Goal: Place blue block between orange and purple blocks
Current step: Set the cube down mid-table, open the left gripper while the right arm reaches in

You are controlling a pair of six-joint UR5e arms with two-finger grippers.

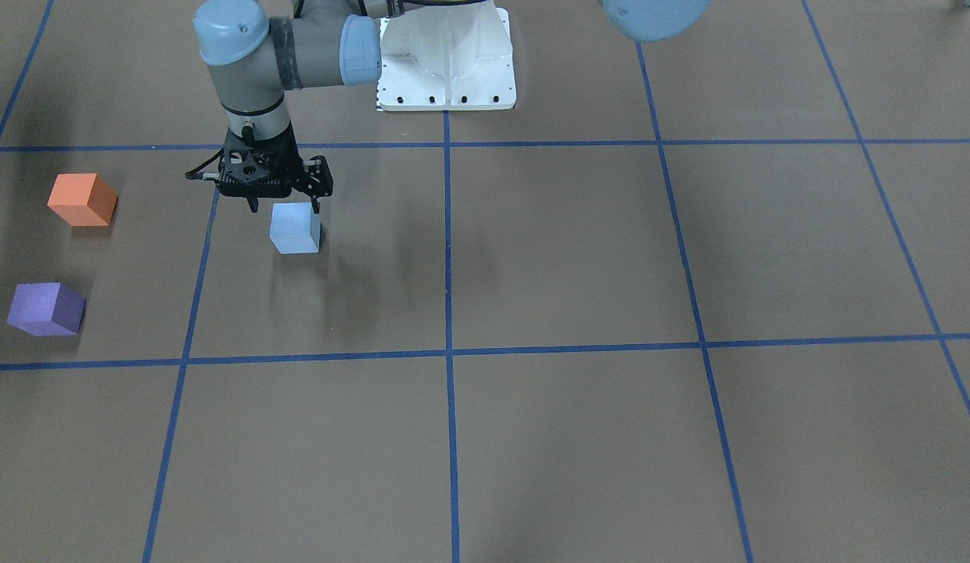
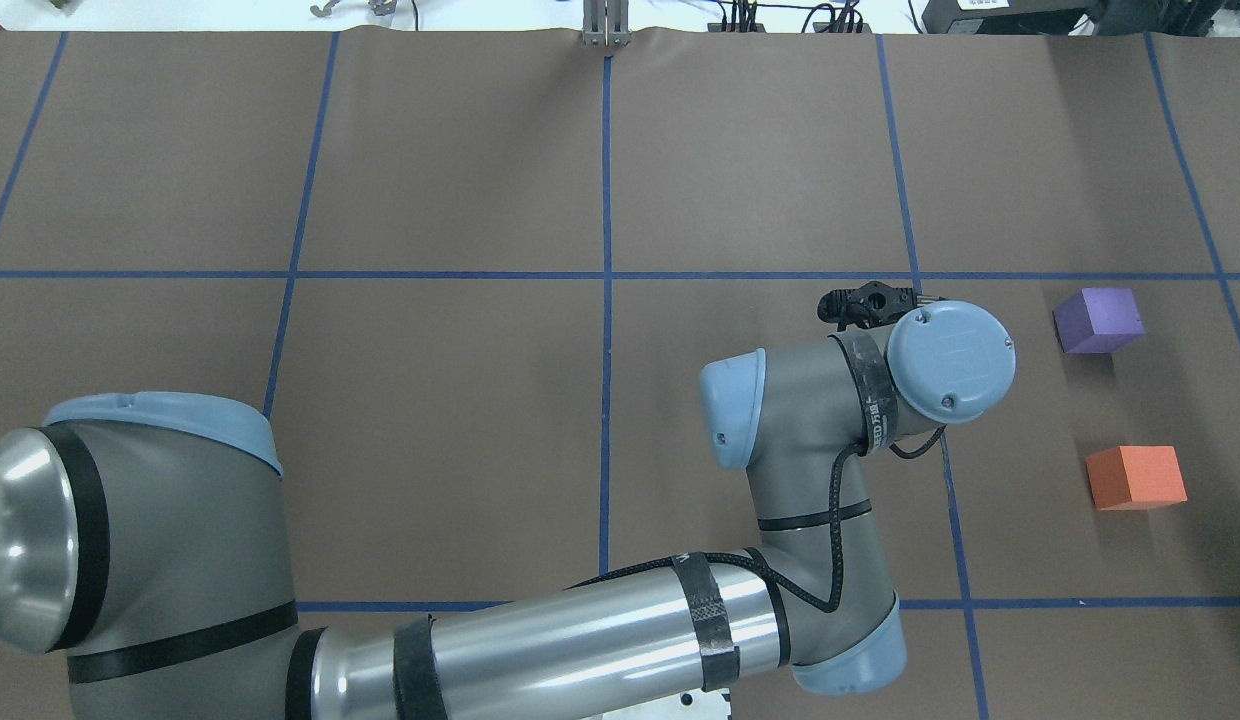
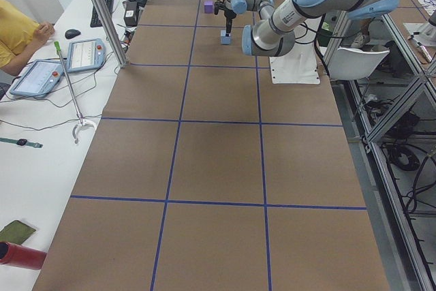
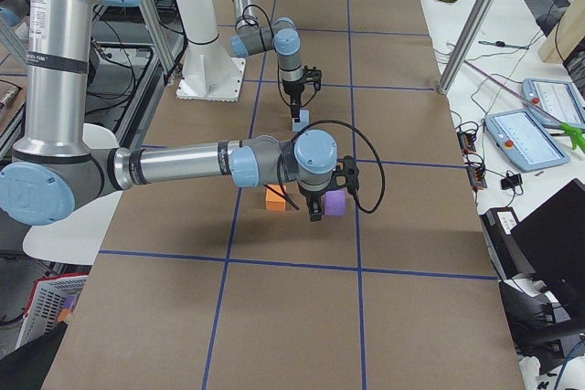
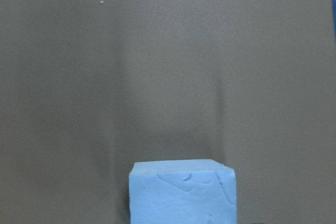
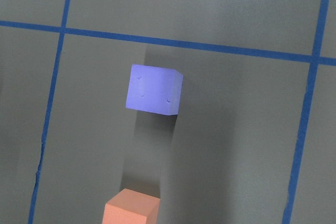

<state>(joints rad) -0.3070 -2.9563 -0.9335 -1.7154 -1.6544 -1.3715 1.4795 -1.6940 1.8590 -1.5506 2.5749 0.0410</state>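
Note:
The light blue block (image 1: pixel 296 227) sits on the brown table and fills the bottom of the left wrist view (image 5: pixel 182 192). My left gripper (image 1: pixel 285 207) has reached across and hangs open just above it, one finger on each side. The arm hides the block in the overhead view. The orange block (image 1: pixel 82 200) and the purple block (image 1: pixel 45 309) stand apart further out, with a bare gap between them. Both show in the right wrist view, purple (image 6: pixel 154 89) and orange (image 6: pixel 131 208). My right gripper (image 4: pixel 317 209) shows only in the exterior right view, so I cannot tell its state.
Blue tape lines (image 1: pixel 447 234) divide the table into squares. The white robot base (image 1: pixel 446 62) stands at the table's back edge. A seated person (image 3: pixel 17 39), tablets (image 3: pixel 85 54) and cables occupy the side bench beyond the table.

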